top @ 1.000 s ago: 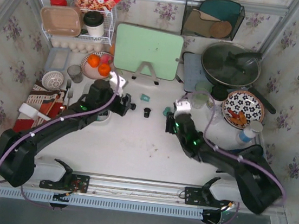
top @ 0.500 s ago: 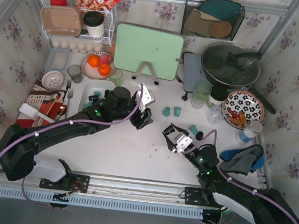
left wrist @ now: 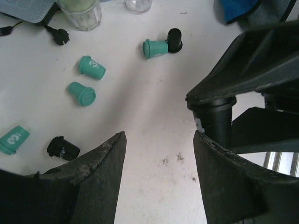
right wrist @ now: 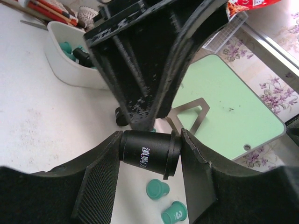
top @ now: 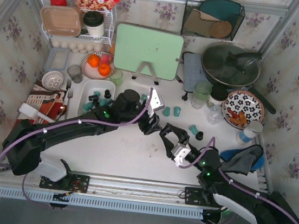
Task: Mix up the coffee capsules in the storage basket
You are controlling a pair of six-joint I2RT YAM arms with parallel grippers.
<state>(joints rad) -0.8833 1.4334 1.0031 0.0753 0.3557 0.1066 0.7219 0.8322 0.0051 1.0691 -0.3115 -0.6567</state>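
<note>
The right gripper [top: 167, 133] is pinching a black capsule [right wrist: 148, 156] just beyond the spread left gripper [left wrist: 159, 134], seemingly for a handover, so an early release is risking a drop short of the basket [right wrist: 70, 70] behind it.

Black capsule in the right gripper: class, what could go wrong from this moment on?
1. The open left gripper sits close to the right gripper; moving nearer could knock fingers together or bump the black capsule loose.
2. The capsule is pinched end to end, outside the storage basket; if it slips, it may roll away.
</note>
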